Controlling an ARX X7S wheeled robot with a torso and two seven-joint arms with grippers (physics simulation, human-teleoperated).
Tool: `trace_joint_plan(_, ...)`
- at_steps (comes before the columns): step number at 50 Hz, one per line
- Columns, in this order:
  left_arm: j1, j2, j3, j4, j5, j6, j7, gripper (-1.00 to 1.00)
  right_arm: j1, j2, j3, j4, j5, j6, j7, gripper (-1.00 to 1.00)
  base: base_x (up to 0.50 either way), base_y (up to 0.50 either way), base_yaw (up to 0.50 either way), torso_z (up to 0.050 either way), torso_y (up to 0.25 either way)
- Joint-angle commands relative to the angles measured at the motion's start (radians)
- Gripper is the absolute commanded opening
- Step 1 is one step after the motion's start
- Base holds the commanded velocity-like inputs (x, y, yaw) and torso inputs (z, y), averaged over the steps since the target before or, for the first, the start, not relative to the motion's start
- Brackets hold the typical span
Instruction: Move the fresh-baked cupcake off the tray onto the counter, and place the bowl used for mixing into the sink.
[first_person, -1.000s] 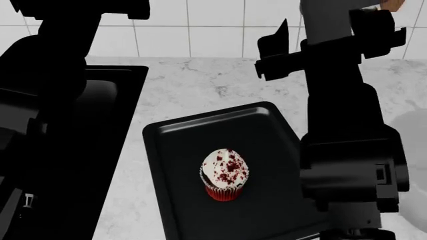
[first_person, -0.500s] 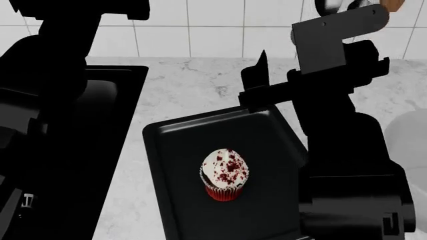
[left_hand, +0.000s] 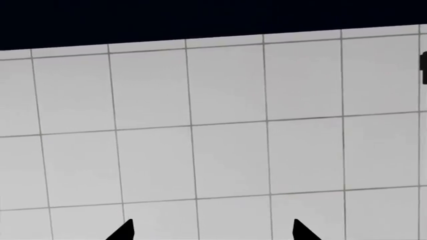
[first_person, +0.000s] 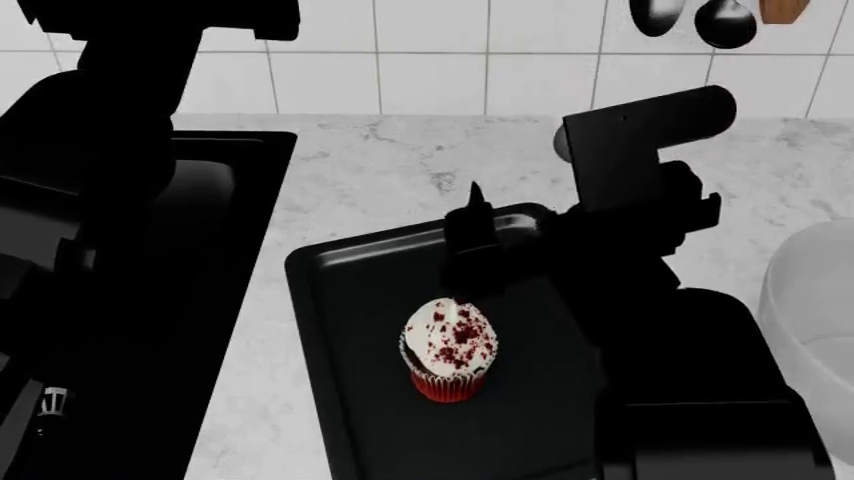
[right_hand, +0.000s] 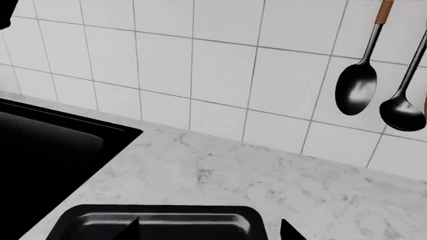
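Marble-patterned table (first_person: 387, 170) fills the middle of the head view, with white wall tiles (first_person: 427, 50) across the top. A black tray (first_person: 360, 400) is seen lying on it at lower centre, and the cupcake (first_person: 450, 349) is seen standing upright on the tray, roughly in its middle. The sink (first_person: 227, 220) is set into the table at the left, largely hidden behind the left arm (first_person: 107, 200). Part of the pale bowl (first_person: 807, 300) is cut off by the right edge of the frame, resting on the table beside the tray.

The right arm (first_person: 641, 260) is seen reaching in from the lower right, and the right end effector (first_person: 470, 232) is held over the far part of the tray, just behind the cupcake and apart from it. In the right wrist view its two fingertips (right_hand: 132, 229) are seen spread apart at the bottom of the frame with nothing between them, so it is open; the tray's far rim (right_hand: 157, 212), the table, the sink's corner (right_hand: 53, 145) and two hanging spoons (right_hand: 357, 90) are also shown there.

The left end effector (left_hand: 212, 231) is shown only in the left wrist view, where two separated fingertips (left_hand: 123, 231) are pointed at the tiled wall, open and empty.
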Motion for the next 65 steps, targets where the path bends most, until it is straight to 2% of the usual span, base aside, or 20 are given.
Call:
trace_joint_plan(1, 0.004, -0.005, 0.006, -0.001, -0.006, 0.006, -0.007, 1.0, -0.024, 0.004, -0.009, -0.018, 0.036, 0.06, -0.038, 1.0, 0.0, 0.0, 0.0, 0.0, 0.0)
trace_joint_plan(33, 0.003, -0.012, 0.041, 0.011, -0.034, 0.002, -0.02, 1.0, -0.055, 0.04, -0.057, -0.112, 0.118, 0.265, -0.111, 1.0, 0.0, 0.0, 0.0, 0.0, 0.0)
trace_joint_plan(52, 0.003, -0.016, 0.062, 0.01, -0.05, 0.008, -0.027, 1.0, -0.096, 0.045, -0.071, -0.166, 0.143, 0.312, -0.113, 1.0, 0.0, 0.0, 0.0, 0.0, 0.0)
trace_joint_plan(65, 0.001, -0.017, 0.075, 0.008, -0.063, 0.012, -0.029, 1.0, -0.123, 0.05, -0.082, -0.129, 0.154, 0.271, -0.121, 1.0, 0.0, 0.0, 0.0, 0.0, 0.0)
